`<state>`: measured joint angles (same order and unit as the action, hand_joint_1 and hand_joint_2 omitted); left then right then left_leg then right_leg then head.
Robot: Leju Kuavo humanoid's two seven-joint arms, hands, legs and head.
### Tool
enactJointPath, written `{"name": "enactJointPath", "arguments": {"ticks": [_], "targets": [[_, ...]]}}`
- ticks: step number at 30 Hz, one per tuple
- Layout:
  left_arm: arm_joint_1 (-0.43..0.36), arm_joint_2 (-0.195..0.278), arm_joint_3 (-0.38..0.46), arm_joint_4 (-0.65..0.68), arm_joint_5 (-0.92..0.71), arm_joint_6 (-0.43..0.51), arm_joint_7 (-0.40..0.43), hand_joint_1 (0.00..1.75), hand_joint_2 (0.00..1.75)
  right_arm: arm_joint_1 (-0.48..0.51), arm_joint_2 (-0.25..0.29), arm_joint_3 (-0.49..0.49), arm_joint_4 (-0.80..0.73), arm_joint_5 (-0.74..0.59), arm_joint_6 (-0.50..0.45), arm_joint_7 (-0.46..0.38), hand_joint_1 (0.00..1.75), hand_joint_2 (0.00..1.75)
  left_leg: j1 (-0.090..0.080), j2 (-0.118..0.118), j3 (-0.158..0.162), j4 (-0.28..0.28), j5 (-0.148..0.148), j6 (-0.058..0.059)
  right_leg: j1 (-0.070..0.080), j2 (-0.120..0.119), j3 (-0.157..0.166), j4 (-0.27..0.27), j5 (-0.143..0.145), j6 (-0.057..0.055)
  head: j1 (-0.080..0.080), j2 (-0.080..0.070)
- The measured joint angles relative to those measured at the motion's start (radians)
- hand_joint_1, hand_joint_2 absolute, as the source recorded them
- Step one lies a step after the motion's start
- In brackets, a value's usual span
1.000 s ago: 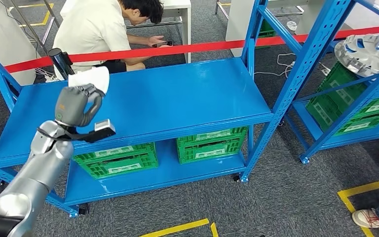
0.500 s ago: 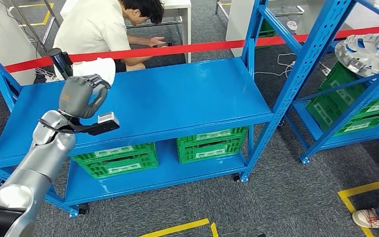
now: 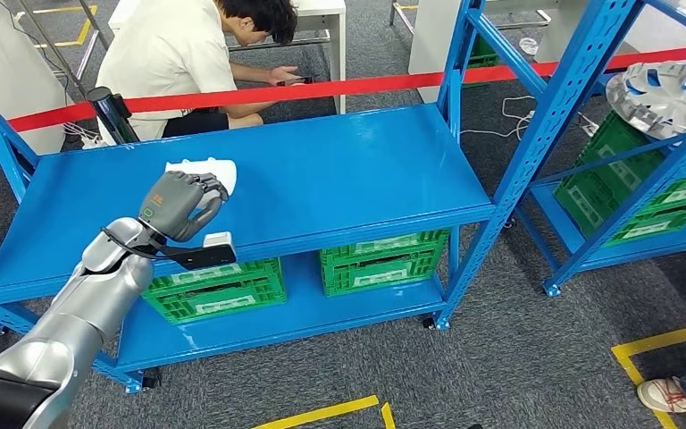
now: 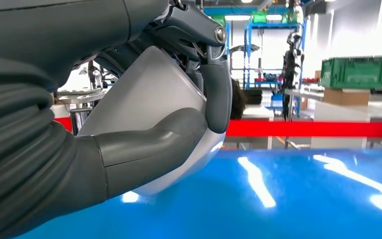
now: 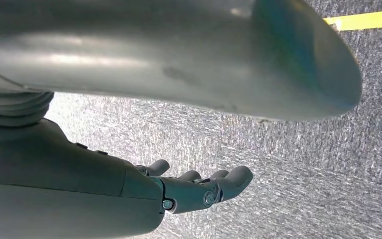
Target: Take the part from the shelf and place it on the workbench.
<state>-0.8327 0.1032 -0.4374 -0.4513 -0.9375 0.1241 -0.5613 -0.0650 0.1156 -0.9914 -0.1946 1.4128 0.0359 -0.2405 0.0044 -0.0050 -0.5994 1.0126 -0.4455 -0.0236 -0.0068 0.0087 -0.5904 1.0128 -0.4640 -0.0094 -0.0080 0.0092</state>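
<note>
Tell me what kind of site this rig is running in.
Likely a factory or warehouse-style test floor: blue steel racking with green parts crates on the lower shelf, yellow floor tape, and a red barrier tape cordoning the area. The left hand holds a white part over the blue shelf top.

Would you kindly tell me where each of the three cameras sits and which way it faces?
Head view: high on the body, looking forward and down at the blue metal workbench; the silver left arm and left hand gripping the white curved plastic part show.
Left wrist view: close behind the left hand, looking along the workbench top towards a red barrier tape.
Right wrist view: on the hanging arm, facing the grey carpet floor; the empty right hand shows.
Head and left wrist views share hand, part, workbench, tape.
</note>
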Motion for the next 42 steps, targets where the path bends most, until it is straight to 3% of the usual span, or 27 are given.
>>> {"name": "enactJointPath", "arguments": {"ticks": [5,9,28,42], "targets": [[0.019,-0.001,-0.024,0.017,-0.030,-0.008,0.012,1.59,1.75,0.001,0.000,-0.002,0.000,0.000,0.004,0.002,0.00,0.00,0.000,0.000,0.000,0.000,0.000,0.000,0.000,0.000,0.000,0.000,0.000,0.000,0.000,0.000],[0.029,-0.001,-0.040,0.027,-0.041,-0.013,0.010,0.00,1.75,0.001,0.000,-0.002,0.000,0.002,0.004,0.001,0.00,0.00,0.000,0.000,0.000,0.000,0.000,0.000,0.000,0.000,0.000,0.000,0.000,0.000,0.000,0.000],[0.054,-0.010,-0.044,0.038,-0.013,0.010,-0.006,0.00,1.75,0.000,0.000,-0.003,0.000,0.004,0.004,0.000,0.00,0.00,0.000,0.000,0.000,0.000,0.000,0.000,0.000,0.000,0.000,0.000,0.000,0.000,0.000,0.000],[0.046,-0.020,-0.069,0.056,-0.110,-0.007,0.096,0.00,1.75,0.000,0.000,-0.003,0.000,0.004,0.003,-0.002,0.00,0.00,0.000,0.000,0.000,0.000,0.000,0.000,0.000,0.000,0.000,0.000,0.000,0.000,0.000,0.000]]}}
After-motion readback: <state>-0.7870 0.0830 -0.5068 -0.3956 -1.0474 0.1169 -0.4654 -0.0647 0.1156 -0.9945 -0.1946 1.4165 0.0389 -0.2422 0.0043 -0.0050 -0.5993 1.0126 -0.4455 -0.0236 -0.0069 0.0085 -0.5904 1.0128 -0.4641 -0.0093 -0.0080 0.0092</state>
